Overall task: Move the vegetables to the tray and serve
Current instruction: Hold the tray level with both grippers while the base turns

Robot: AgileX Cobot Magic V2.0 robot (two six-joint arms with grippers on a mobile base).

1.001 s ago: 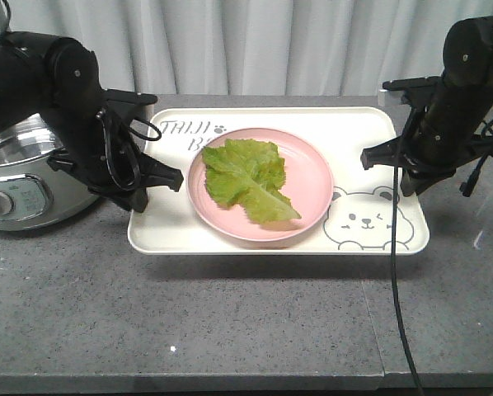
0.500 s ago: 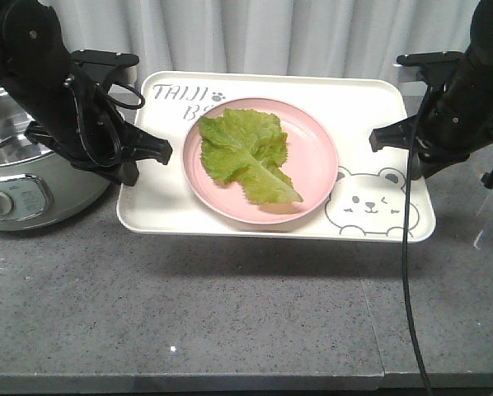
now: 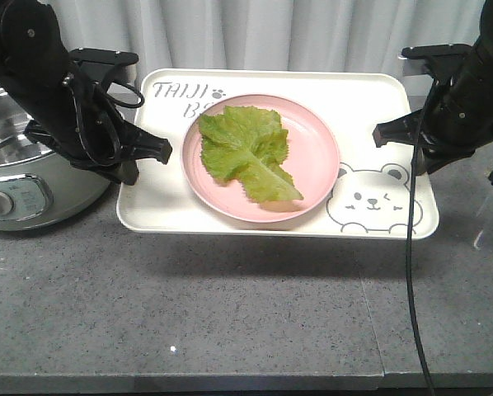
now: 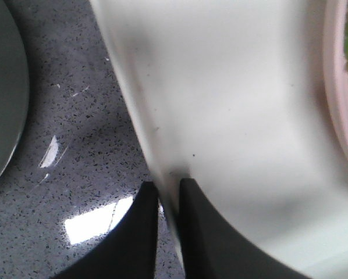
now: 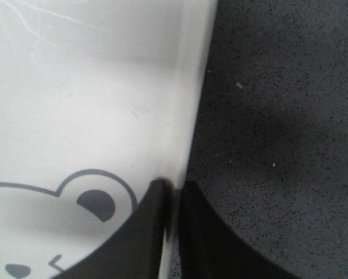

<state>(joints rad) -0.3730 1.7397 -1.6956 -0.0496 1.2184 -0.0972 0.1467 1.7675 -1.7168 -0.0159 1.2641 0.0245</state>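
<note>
- We see the large cream-white rectangular plastic tray (image 3: 160, 202) with rounded corners, held between the two arms. It appears to sit clear of the grey speckled countertop (image 3: 230, 322), which carries a broad shadow under the tray's near edge.
- The tray bears grey lettering at its far left corner and a winking bear drawing at its near right corner.
- A round pink plate (image 3: 316, 140) rests in the middle of the tray, covering part of the lettering.
- One bright green crinkly lettuce leaf (image 3: 246, 153) with a paler midrib lies flat on the pink plate, its narrow end pointing toward the bear.
- The left gripper (image 3: 143, 157) is clamped on the tray's left rim. In the left wrist view we see its two black fingers (image 4: 194, 232) pinching the thin white edge, one on each side.
- The right gripper (image 3: 384, 136) is clamped on the tray's right rim. In the right wrist view its fingers (image 5: 148, 232) close on the edge just beside the bear's ear.
- A silver and pale green cooker (image 3: 20, 186) stands on the countertop just left of the tray, partly behind the left arm.
- A black cable (image 3: 408, 272) hangs from the right arm across the tray's near right corner.
- A white curtain (image 3: 271, 33) hangs behind the scene.
</note>
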